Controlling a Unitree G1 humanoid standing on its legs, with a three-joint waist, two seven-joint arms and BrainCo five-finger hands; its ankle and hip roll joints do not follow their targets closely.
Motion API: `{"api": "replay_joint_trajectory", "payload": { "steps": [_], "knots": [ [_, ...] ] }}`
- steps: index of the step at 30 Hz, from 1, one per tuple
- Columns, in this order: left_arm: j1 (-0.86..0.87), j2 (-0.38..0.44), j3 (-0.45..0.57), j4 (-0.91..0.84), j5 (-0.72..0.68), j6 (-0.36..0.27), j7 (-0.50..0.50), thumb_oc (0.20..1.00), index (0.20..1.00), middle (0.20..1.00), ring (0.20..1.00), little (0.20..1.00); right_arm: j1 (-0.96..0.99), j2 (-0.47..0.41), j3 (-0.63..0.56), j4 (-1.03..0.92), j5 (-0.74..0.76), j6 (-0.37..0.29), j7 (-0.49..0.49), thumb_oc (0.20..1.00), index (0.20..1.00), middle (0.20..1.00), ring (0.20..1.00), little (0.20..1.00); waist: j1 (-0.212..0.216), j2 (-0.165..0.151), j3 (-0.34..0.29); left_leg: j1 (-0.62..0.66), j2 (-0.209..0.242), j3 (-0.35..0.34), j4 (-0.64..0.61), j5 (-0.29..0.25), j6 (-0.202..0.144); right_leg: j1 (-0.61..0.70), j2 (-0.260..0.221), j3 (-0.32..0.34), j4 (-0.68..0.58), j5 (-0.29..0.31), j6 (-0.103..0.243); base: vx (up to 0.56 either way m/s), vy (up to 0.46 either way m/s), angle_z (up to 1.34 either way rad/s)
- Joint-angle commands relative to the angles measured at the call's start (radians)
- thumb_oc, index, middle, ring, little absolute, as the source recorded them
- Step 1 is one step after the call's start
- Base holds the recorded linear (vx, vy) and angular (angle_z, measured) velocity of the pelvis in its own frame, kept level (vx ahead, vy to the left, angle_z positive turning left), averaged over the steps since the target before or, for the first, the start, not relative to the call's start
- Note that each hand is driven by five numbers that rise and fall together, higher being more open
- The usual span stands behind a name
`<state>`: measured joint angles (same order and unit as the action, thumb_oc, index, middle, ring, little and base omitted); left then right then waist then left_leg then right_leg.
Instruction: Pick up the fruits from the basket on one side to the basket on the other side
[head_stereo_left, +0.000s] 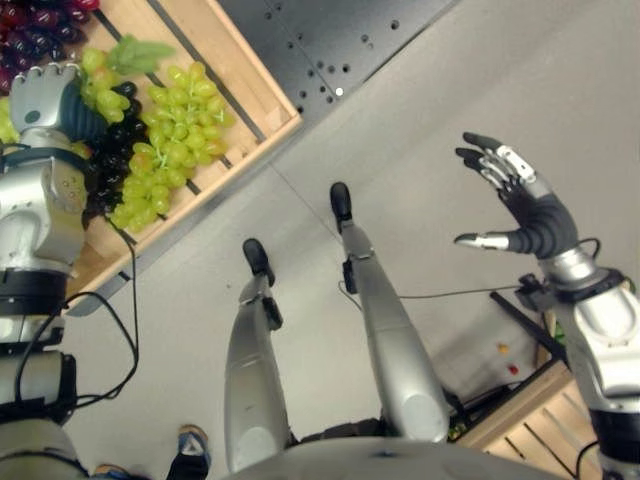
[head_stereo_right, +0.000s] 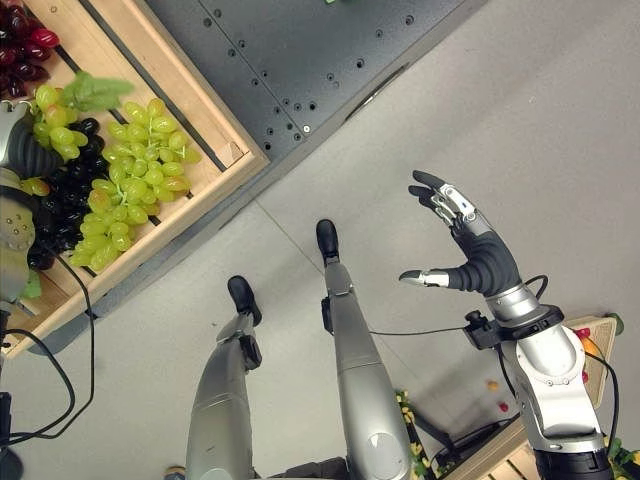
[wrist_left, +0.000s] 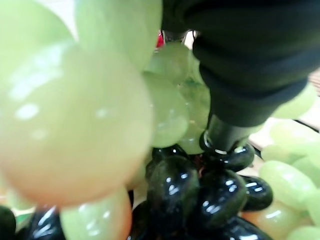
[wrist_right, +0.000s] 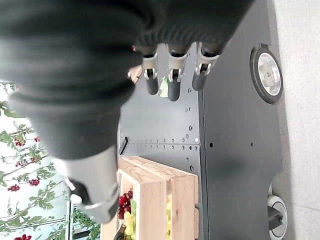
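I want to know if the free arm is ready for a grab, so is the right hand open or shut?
Open. The right hand hangs over the grey floor with fingers spread and thumb held apart, holding nothing.

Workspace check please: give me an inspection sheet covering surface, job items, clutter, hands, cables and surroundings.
Surface: grey floor; a dark perforated platform carries the crate.
Job items: wooden crate at the robot's left holds green grapes, black grapes and red grapes. A second wooden crate sits at the lower right; its contents cannot be made out.
Clutter: small coloured bits on the floor near the second crate.
Hands: left hand is down among the grapes, fingers hidden. Right hand is raised over the floor, open, empty.
Cables: nothing seen besides the robot's own.
Surroundings: a wheel on the platform; a person's shoe at the lower edge.
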<state>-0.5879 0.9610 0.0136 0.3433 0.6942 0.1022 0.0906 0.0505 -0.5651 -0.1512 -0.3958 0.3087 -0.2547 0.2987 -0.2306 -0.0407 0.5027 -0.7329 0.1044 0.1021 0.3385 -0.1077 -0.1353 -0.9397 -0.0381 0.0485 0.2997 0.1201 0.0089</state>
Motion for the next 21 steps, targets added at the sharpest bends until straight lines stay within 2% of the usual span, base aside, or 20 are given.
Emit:
{"api": "replay_joint_trajectory", "payload": {
  "steps": [1, 8, 13, 15, 16, 17, 21],
  "knots": [
    [0.046, 0.033, -0.008, -0.011, 0.024, -0.012, -0.024, 0.2, 0.2, 0.2, 0.2, 0.2, -0.026, 0.017, -0.031, -0.112, 0.044, -0.042, -0.007, 1.0, 1.0, 1.0, 1.0, 1.0, 0.0, -0.051, 0.017, 0.03, -0.074, 0.0, -0.053, 0.007, 0.116, 0.037, 0.039, -0.03, 0.133, -0.139, 0.081, 0.0, 0.0, 0.0],
    [0.079, 0.023, 0.005, -0.031, 0.024, -0.022, -0.034, 0.2, 0.2, 0.2, 0.2, 0.2, -0.029, 0.012, -0.033, -0.107, 0.041, -0.043, -0.009, 1.0, 1.0, 1.0, 1.0, 1.0, 0.013, -0.036, 0.017, 0.056, -0.08, -0.008, -0.067, 0.015, 0.114, 0.063, 0.034, -0.034, 0.124, -0.139, 0.079, -0.01, -0.001, 0.0],
    [0.105, -0.016, 0.028, -0.061, -0.018, -0.031, -0.029, 0.2, 0.2, 0.2, 0.2, 0.2, -0.036, 0.009, -0.023, -0.091, 0.027, -0.052, -0.017, 1.0, 1.0, 1.0, 1.0, 1.0, 0.026, -0.024, 0.017, 0.089, -0.085, -0.014, -0.071, 0.016, 0.112, 0.1, 0.024, -0.039, 0.127, -0.145, 0.08, -0.02, 0.001, 0.0],
    [0.11, -0.065, 0.052, -0.069, -0.115, -0.053, 0.004, 0.2, 0.2, 0.2, 0.2, 0.2, -0.042, 0.007, -0.013, -0.076, 0.018, -0.058, -0.025, 1.0, 1.0, 1.0, 1.0, 1.0, 0.033, -0.019, 0.017, 0.105, -0.09, -0.014, -0.081, 0.022, 0.112, 0.116, 0.021, -0.042, 0.12, -0.142, 0.079, 0.0, 0.0, 0.0],
    [0.114, -0.067, 0.055, -0.069, -0.118, -0.055, 0.006, 0.2, 0.2, 0.2, 0.2, 0.2, -0.042, 0.004, -0.011, -0.074, 0.017, -0.06, -0.026, 1.0, 1.0, 1.0, 1.0, 1.0, 0.031, -0.017, 0.017, 0.108, -0.09, -0.015, -0.084, 0.023, 0.112, 0.119, 0.021, -0.042, 0.118, -0.142, 0.079, 0.0, 0.0, 0.0],
    [0.128, -0.132, 0.092, -0.06, -0.232, -0.075, 0.05, 0.2, 0.2, 0.2, 0.2, 0.2, -0.043, 0.006, -0.002, -0.05, 0.003, -0.068, -0.042, 1.0, 1.0, 1.0, 1.0, 1.0, 0.042, -0.009, 0.017, 0.132, -0.094, -0.016, -0.103, 0.031, 0.108, 0.137, 0.016, -0.046, 0.111, -0.141, 0.078, 0.0, 0.0, 0.0],
    [0.15, -0.218, 0.11, -0.103, -0.427, -0.174, 0.1, 0.2, 0.2, 0.2, 0.2, 0.2, -0.048, -0.009, 0.03, 0.01, -0.021, -0.093, -0.074, 1.0, 1.0, 1.0, 1.0, 1.0, 0.05, 0.002, 0.017, 0.18, -0.102, -0.016, -0.132, 0.053, 0.102, 0.186, 0.007, -0.05, 0.089, -0.126, 0.08, -0.01, 0.002, 0.04]
  ]
}}
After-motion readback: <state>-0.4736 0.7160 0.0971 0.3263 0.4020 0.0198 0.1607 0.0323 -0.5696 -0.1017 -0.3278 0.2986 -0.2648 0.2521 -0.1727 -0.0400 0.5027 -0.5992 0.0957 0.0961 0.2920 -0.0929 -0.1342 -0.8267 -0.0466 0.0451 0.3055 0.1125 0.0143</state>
